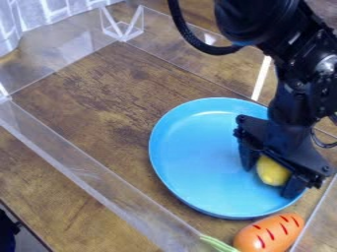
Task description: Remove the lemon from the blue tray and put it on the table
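Lemon (273,173) sits inside the blue tray (198,148), on the tray's right-hand part close to the rim nearest the arm, resting on the tray floor, not on the table (105,98). It's a small glossy yellow oval; only part of it shows between the black gripper parts, so the long axis is hard to call (looks roughly diagonal, running from upper left toward lower right, but I can't be sure, and neither tip is clearly visible). Gripper (279,163) points nearly straight down over the lemon, black fingers (253,150) straddling it on either side. Jaws stand spread apart, with the lemon in the gap; whether a finger touches the fruit can't be told from this view. Lemon doesn't look lifted. The black arm (283,49) comes in from the top right, above the tray's right edge. The tray itself lies flat on the dark wood-grain table, toward the lower right of it. Just past the tray's lower rim, touching or nearly touching it, lies an orange carrot toy (270,232) with a green top at its left end. Clear plastic walls (59,133) run well to the left of the tray and behind it.
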### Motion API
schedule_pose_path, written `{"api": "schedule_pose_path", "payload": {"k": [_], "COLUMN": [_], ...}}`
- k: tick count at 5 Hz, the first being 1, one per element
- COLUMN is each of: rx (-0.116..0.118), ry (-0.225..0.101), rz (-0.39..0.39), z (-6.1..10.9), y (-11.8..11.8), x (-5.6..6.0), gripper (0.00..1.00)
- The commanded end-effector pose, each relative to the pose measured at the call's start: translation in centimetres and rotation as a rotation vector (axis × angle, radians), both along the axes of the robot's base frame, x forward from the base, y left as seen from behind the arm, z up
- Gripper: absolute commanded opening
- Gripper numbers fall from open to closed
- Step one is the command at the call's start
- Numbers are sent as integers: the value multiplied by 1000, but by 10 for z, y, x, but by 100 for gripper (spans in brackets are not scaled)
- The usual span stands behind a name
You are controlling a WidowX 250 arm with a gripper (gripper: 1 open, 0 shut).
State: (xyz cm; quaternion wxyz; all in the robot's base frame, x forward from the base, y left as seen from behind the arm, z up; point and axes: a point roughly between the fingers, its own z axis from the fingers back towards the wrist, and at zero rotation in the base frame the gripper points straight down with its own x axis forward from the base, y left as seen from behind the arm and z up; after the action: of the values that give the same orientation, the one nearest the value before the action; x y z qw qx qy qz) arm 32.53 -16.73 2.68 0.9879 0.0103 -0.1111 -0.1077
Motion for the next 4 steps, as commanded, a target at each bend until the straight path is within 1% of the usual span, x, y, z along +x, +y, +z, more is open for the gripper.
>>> {"api": "schedule_pose_path", "payload": {"k": [1, 3, 4], "rx": [-18, -4, -4], "ry": [-46, -46, -46], "rz": [-16, -13, -9], "z": [21, 25, 26], "y": [-8, -6, -5], "x": [-2, -4, -3], "gripper": [100, 100, 100]}}
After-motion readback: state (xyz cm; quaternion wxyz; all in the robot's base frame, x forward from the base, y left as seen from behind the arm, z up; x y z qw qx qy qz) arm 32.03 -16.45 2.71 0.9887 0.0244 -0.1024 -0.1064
